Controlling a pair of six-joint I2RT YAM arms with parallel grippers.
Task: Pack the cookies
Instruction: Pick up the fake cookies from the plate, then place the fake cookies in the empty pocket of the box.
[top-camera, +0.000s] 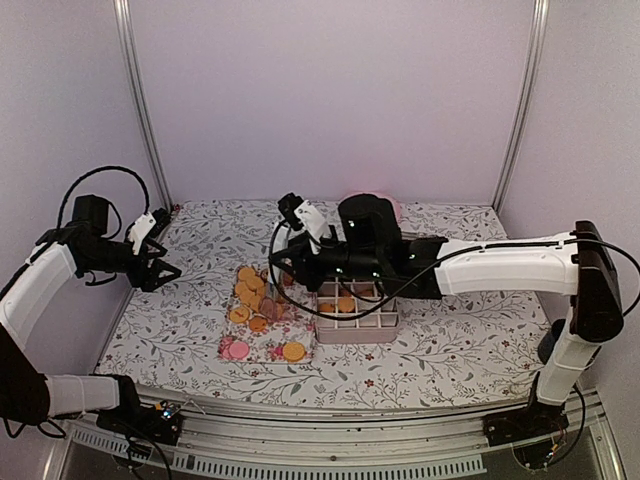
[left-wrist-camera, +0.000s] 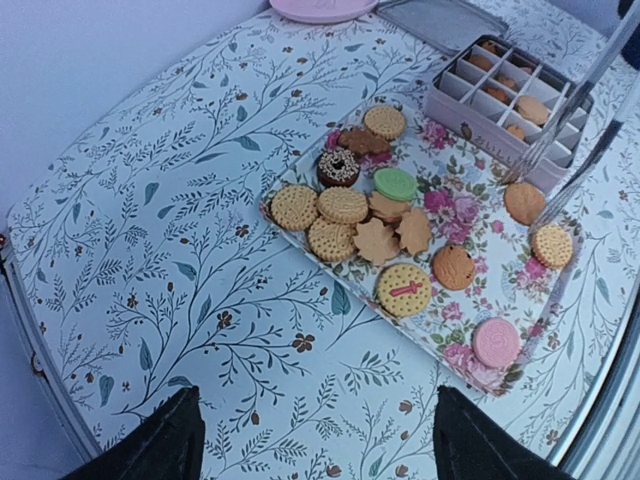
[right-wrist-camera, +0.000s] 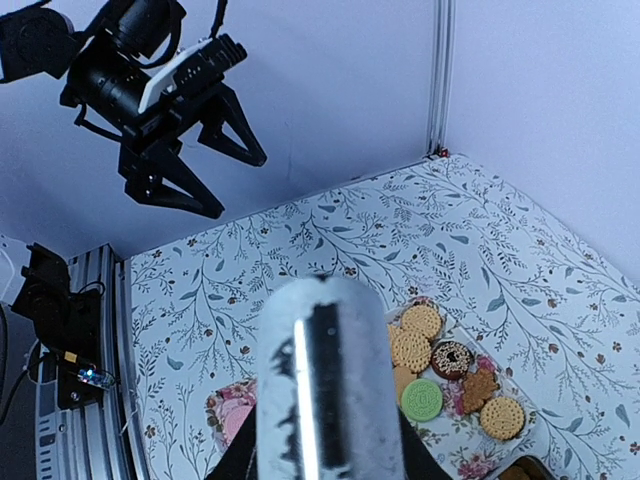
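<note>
The cookies (left-wrist-camera: 400, 215) lie on a flowered tray (left-wrist-camera: 455, 200): mostly golden rounds, one green (left-wrist-camera: 395, 184), one pink (left-wrist-camera: 496, 342) and a dark sprinkled one (left-wrist-camera: 338, 167). In the top view the cookies (top-camera: 256, 296) sit at the table's centre-left. Several more lie in a compartmented box (left-wrist-camera: 505, 90). My right gripper (top-camera: 292, 268) is over the tray and shut on metal tongs (right-wrist-camera: 325, 390), whose tips (left-wrist-camera: 545, 190) hold a brown cookie (left-wrist-camera: 524, 203). My left gripper (left-wrist-camera: 315, 405) is open and empty, hanging over bare cloth left of the tray.
A pink plate (left-wrist-camera: 322, 8) and a grey lid (left-wrist-camera: 440, 20) lie at the back beyond the box (top-camera: 358, 312). The flowered tablecloth (top-camera: 450, 340) covers the table. Walls close in at the back and both sides.
</note>
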